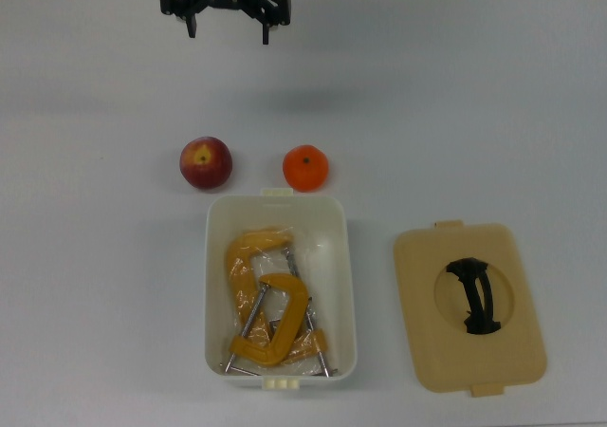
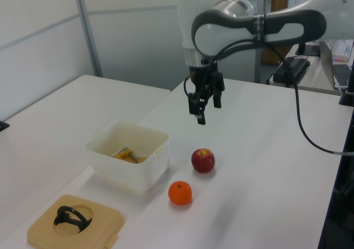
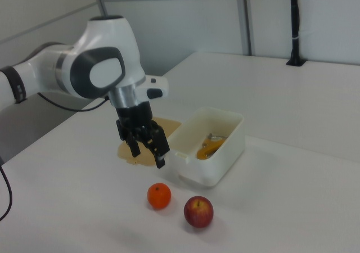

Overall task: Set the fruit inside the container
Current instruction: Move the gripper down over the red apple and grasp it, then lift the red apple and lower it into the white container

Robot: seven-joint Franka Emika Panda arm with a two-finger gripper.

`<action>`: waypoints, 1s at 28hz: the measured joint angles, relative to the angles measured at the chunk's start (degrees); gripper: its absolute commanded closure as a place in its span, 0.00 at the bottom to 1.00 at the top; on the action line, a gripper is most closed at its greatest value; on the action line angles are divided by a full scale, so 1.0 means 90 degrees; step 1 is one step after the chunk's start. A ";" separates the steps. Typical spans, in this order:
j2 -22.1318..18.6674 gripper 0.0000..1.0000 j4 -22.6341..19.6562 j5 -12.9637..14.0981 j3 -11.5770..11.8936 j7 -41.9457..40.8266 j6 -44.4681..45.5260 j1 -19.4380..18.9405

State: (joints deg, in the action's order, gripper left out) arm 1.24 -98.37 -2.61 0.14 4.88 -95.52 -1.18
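Fruit sat beside the container (image 1: 346, 285): an apple (image 1: 206, 162) and an orange (image 1: 305, 168). Above them, the gripper (image 1: 228, 28) hung open and empty.

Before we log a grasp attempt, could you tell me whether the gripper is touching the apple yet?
Apart. In the left view the gripper hangs open above the table, with clear white surface between its fingertips and the apple below.

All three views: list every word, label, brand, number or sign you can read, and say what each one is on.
No readable text in any view.
The white container, the tan lid, the apple, the orange, the yellow clamps and the table carry no markings.
The arm's shell above the gripper shows no legible lettering.
Items on the shelves behind, in the left view, are too small to read.
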 measured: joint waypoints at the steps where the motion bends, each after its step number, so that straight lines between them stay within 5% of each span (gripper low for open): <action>1: 0.0011 0.00 -0.0085 0.0000 0.0000 0.0000 -0.0102 0.0002; 10: 0.0516 0.00 -0.0802 -0.0007 0.0007 0.0000 -0.1356 0.0132; 28: 0.1659 0.00 -0.0823 -0.0425 0.0013 0.0000 -0.2307 0.0503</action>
State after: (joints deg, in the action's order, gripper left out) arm 16.17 -105.78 -6.44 0.26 4.88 -116.28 3.35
